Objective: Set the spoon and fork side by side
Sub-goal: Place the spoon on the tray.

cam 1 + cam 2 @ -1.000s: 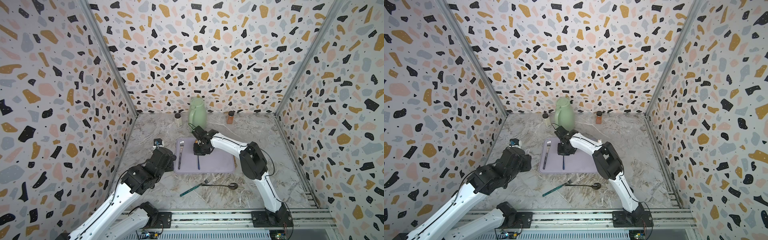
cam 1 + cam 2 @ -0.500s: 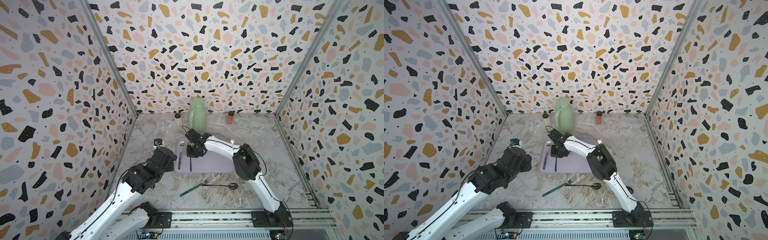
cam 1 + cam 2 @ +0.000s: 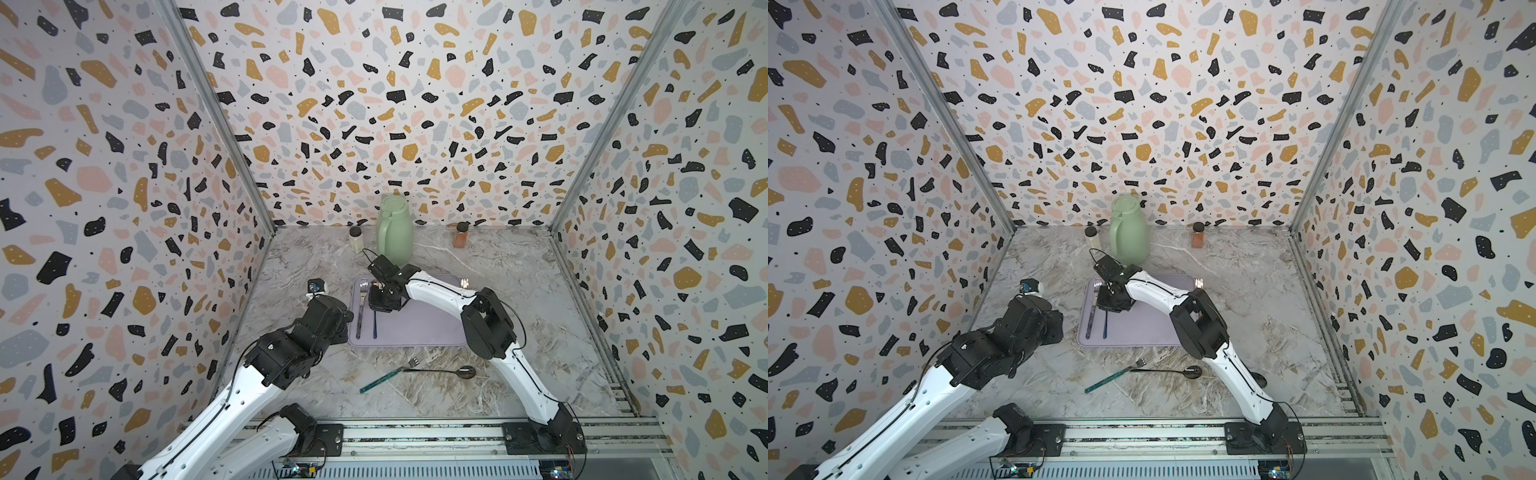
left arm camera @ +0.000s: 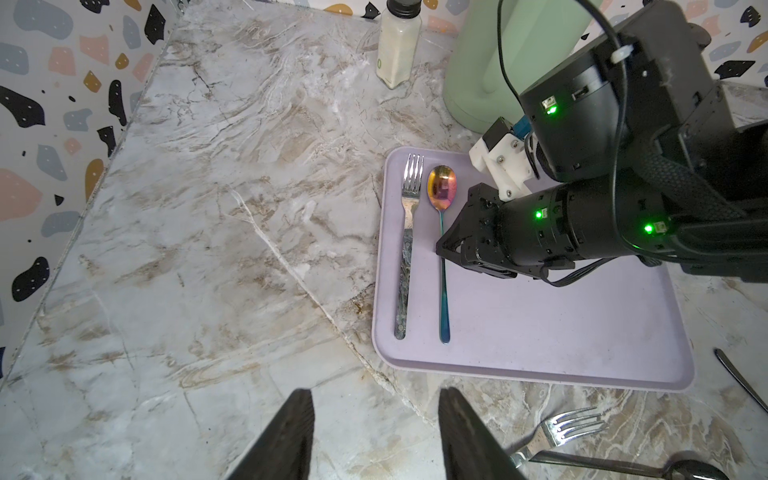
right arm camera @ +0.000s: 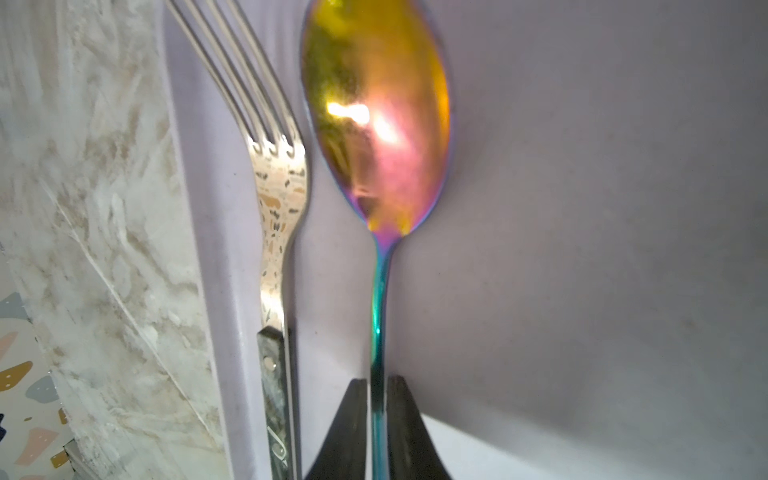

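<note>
- My left gripper is hanging over the table, just off the tray's near left corner. Its fingers are standing wide apart and grasping nothing.
- A pale bottle is standing by the back wall, just left of the jug.
- The fork is lying flat along the left edge of the tray, its tines pointing toward the back wall.
- The spoon is lying just right of the fork and parallel to it. Its bowl is facing up, level with the tines, with a narrow gap showing between the two.
- My right gripper is reaching down onto the spoon's handle, a little below the bowl. Its fingers are sitting close on either side of the handle, and I cannot tell whether they are pressing it or standing just clear.
- A second fork and a second spoon are lying on the table in front of the tray, the spoon's handle end meeting the fork's head.
- A brown jar is standing at the back wall, right of the jug.
</note>
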